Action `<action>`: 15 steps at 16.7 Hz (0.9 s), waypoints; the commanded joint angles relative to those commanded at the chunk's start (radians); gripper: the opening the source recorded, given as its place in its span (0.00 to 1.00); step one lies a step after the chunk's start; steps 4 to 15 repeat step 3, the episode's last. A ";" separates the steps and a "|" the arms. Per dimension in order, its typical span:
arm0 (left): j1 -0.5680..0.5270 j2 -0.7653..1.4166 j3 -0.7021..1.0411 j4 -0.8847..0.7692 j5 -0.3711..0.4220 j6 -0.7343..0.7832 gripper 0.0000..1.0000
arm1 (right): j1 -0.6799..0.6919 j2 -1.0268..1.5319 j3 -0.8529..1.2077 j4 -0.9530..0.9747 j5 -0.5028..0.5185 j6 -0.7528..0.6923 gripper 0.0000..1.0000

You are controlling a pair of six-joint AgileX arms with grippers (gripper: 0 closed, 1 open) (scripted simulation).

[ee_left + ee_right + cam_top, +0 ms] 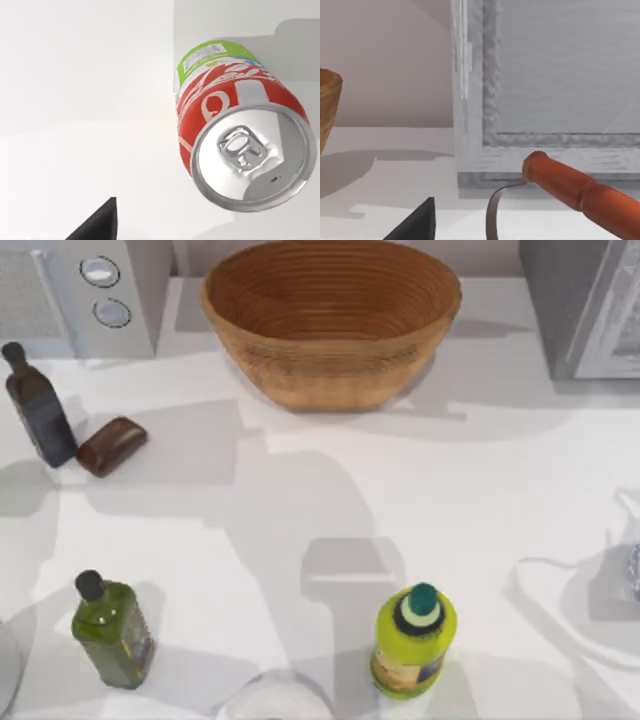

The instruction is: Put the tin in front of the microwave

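One tin (pixel 235 120) lay close under the left wrist camera, pull-tab up | microwave (pixel 85 295) at bench (pixel 480 470) rear left | end effector grip states: cannot tell.

The tin (pixel 235 95), at the right of the left wrist view, carries large white script on its red band; it runs at a slant and cannot be read as a word. A small pale label with tiny print sits on its green part, too fine to read. The bottle's (pixel 413 645) label at lower centre of the top view is illegible.
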 joint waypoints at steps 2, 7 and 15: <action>-0.004 0.003 0.033 -0.021 0.004 -0.007 1.00 | 0.000 0.000 0.000 0.000 0.000 0.000 1.00; -0.005 0.004 0.040 -0.025 0.005 -0.009 1.00 | 0.000 0.000 0.000 0.000 0.000 0.000 1.00; -0.005 0.004 0.040 -0.025 0.005 -0.009 1.00 | 0.000 0.000 0.000 0.000 0.000 0.000 1.00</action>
